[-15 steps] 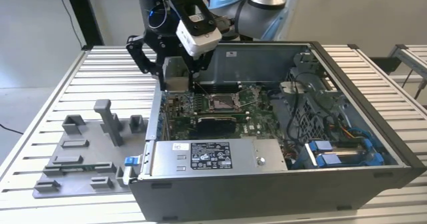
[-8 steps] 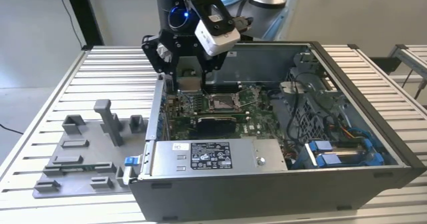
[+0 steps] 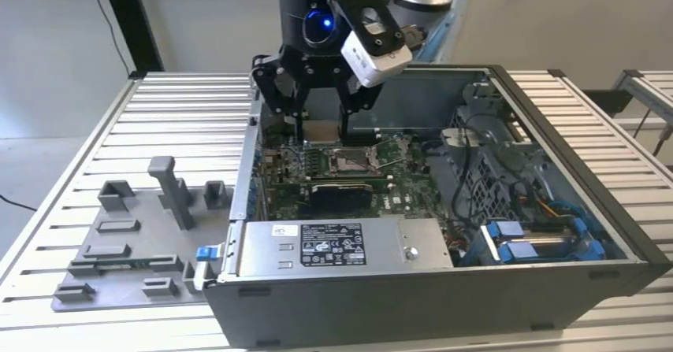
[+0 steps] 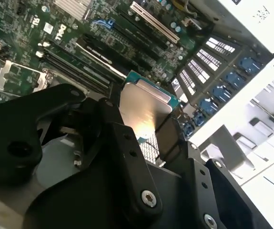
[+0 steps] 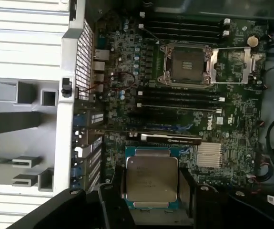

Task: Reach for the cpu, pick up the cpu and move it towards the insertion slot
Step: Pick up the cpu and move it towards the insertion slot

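Observation:
My gripper [image 3: 320, 130] is shut on the cpu [image 3: 321, 134], a small flat square chip with a silver-grey top, and holds it above the green board inside the open computer case. In both wrist views the cpu [image 5: 152, 177] [image 4: 144, 107] sits between two black fingers [image 5: 187, 191], one on each side. The insertion slot [image 3: 351, 161], a silver-framed square socket with a brownish centre, lies on the board a short way from the held chip toward the exterior view's right and front. The first wrist view shows the slot [image 5: 187, 64] with its metal frame swung open beside it.
The case wall [image 3: 247, 171] rises close to the gripper on the exterior view's left. A grey plastic tray [image 3: 137, 234] with upright blocks lies outside on the slatted table. A power supply box [image 3: 336, 246] is at the case front, with cables and blue drive bays [image 3: 537, 238] on the exterior view's right.

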Tool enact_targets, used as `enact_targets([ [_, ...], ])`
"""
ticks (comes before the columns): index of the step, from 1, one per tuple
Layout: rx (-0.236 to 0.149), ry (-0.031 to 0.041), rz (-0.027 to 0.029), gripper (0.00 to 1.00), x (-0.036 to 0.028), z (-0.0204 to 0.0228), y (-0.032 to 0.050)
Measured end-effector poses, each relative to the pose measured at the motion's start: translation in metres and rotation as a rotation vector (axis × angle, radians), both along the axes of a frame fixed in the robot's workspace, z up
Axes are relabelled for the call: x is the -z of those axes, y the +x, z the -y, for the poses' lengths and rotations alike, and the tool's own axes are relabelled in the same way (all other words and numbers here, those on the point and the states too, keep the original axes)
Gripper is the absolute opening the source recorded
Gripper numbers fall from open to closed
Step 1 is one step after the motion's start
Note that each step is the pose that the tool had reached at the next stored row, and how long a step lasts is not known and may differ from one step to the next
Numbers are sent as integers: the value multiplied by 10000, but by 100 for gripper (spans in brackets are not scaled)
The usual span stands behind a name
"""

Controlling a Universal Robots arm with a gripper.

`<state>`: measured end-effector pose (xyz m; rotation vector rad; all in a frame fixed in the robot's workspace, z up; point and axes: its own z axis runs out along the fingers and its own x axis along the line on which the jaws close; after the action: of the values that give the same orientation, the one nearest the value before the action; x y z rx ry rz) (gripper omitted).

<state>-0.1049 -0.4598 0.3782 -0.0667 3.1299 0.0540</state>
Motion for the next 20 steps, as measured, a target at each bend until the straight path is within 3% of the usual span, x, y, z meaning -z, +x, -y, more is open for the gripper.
enact_targets([
  [14,9,0,0,0,0,0,514],
  [17,14,-1,0,0,0,0,585],
  [20,17,0,0,0,0,0,602],
])
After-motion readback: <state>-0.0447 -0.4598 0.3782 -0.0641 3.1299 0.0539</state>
